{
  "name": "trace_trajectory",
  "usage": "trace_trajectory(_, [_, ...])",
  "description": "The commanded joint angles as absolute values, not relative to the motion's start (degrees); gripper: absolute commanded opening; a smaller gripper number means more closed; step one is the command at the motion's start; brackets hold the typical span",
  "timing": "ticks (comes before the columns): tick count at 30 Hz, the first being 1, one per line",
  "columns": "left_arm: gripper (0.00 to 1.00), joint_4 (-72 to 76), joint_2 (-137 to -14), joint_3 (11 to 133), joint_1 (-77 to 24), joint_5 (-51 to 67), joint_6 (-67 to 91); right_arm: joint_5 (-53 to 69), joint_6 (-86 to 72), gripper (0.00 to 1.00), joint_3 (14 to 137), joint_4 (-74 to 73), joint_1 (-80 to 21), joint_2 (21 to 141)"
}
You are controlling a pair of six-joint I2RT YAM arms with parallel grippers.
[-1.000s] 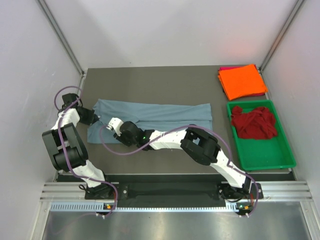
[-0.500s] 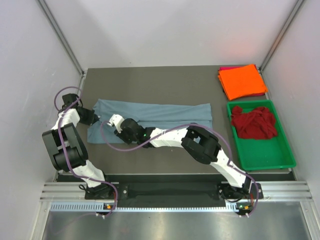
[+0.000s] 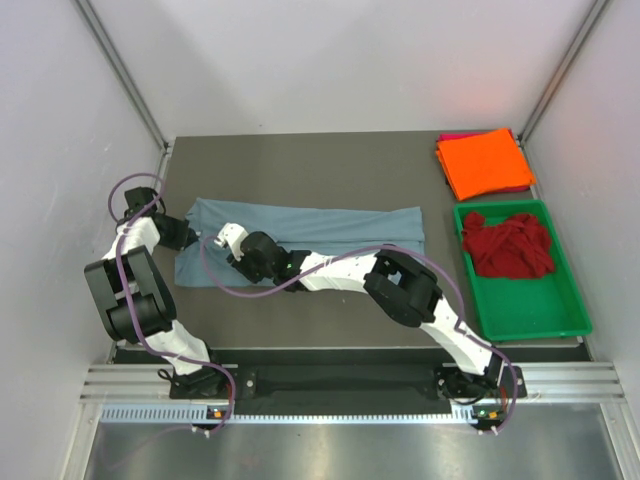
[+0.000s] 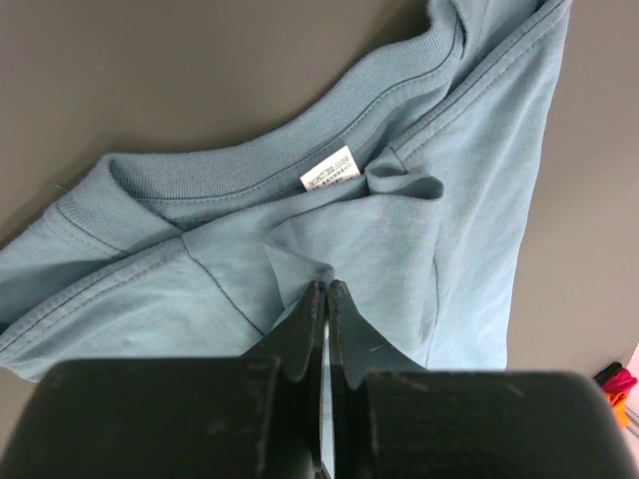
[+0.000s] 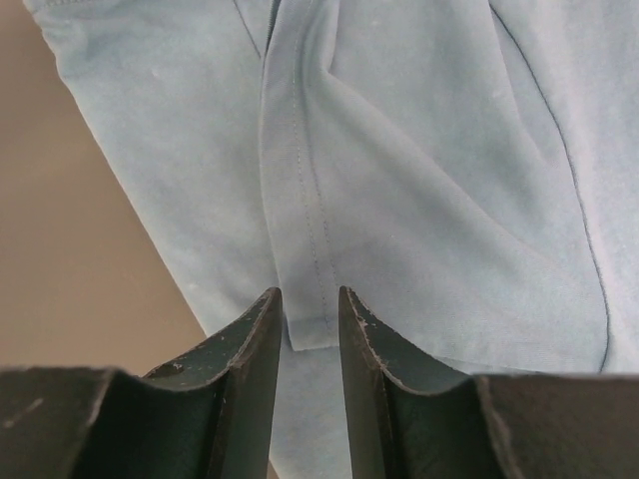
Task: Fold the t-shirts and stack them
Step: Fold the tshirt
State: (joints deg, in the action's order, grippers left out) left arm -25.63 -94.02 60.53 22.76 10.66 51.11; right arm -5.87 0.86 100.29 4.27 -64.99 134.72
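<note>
Found the blue-grey t-shirt [image 3: 330, 228] spread lengthwise mid-table, left end close to the left edge of the table [image 3: 300, 165]. Saw bare surface behind it and rightward up to the green tray [image 3: 520, 318]. Saw left gripper [image 4: 325, 289] pinched tight on a fold below the collar. Saw right gripper [image 5: 307, 296] narrowly parted astride a hem; could not tell whether gripped.

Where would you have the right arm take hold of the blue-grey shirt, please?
Probably the stitched hem flap of the blue-grey shirt, at a low slant: its loose edge lies on top, lined up between the open right fingers. The left fingers pinch fabric below the collar.
</note>
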Motion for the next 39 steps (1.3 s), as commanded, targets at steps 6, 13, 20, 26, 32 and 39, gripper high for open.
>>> trace_trajectory(6, [0.00, -22.94, -92.72, 60.91, 22.41, 10.37, 51.86, -5.80, 1.93, 0.32, 104.41, 4.13, -65.48, 137.19])
trace_trajectory(13, [0.00, -22.59, -93.08, 61.08, 22.32, 10.28, 52.03, -6.68, 2.37, 0.33, 105.03, 3.08, -65.48, 138.43])
trace_trajectory(20, [0.00, -22.59, -93.34, 61.43, 21.80, 9.85, 51.95, -7.38, 3.51, 0.16, 105.29, 2.99, -65.83, 138.34])
trace_trajectory(26, [0.00, -24.96, -91.50, 62.23, 21.53, 5.90, 52.12, -8.09, 3.52, 0.00, 103.10, 4.92, -65.92, 134.30])
trace_trajectory(32, [0.00, -26.36, -87.28, 61.00, 21.45, 4.31, 55.01, -7.82, 3.69, 0.00, 100.56, 6.24, -65.83, 129.39])
trace_trajectory(39, [0.00, -30.14, -81.74, 59.59, 20.92, -1.47, 58.09, -7.82, 2.90, 0.00, 96.25, 8.79, -65.83, 125.60])
